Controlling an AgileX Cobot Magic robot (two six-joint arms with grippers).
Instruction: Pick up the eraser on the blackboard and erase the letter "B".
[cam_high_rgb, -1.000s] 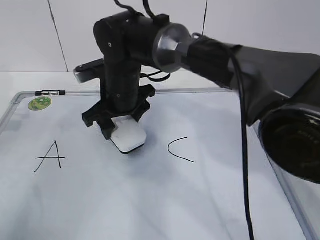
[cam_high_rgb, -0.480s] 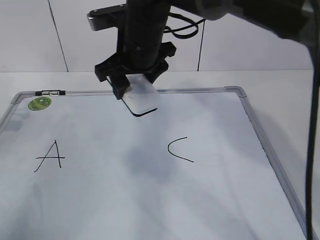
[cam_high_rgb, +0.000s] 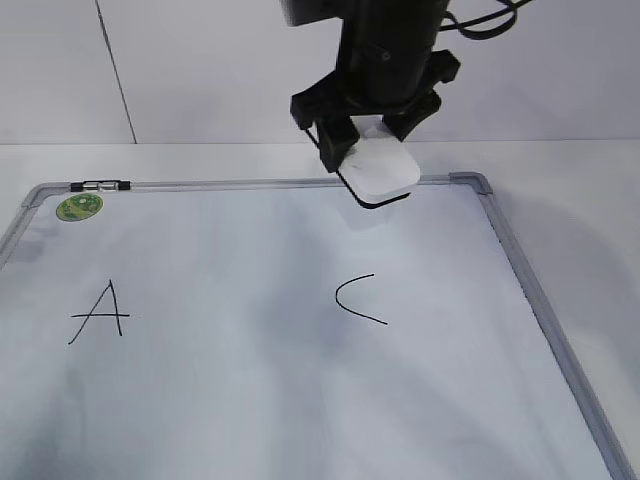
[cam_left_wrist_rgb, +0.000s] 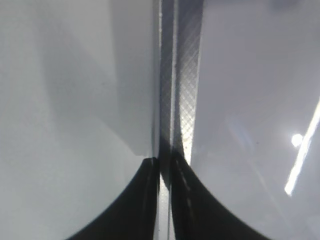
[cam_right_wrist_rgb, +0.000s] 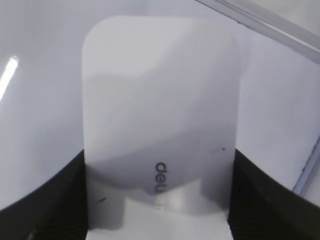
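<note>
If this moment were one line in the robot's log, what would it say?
right gripper: shut on eraser, lifted over blackboard top edge | letters left: A, C | no B visible | left gripper: jaws shut, empty

Readable marks, all few:

- "deli" in small grey print on top face of the eraser (cam_right_wrist_rgb: 160, 115), seen sideways in right wrist view, low on the block near the jaws' root, roughly midway betw. the two jaws. Last letters partly cut by shade, so brand reading approx.
- Black handwritten "A" (cam_high_rgb: 100, 312) on the blackboard (cam_high_rgb: 540, 300), well left of and below the jaws in ext. view.
- Black "C" (cam_high_rgb: 358, 299) on same board, below the jaws, just left of their line.
- Round green sticker (cam_high_rgb: 79, 207) at board's far-left corner, well left of jaws; print too small to read.
- Left wrist view: no text legible.
</note>
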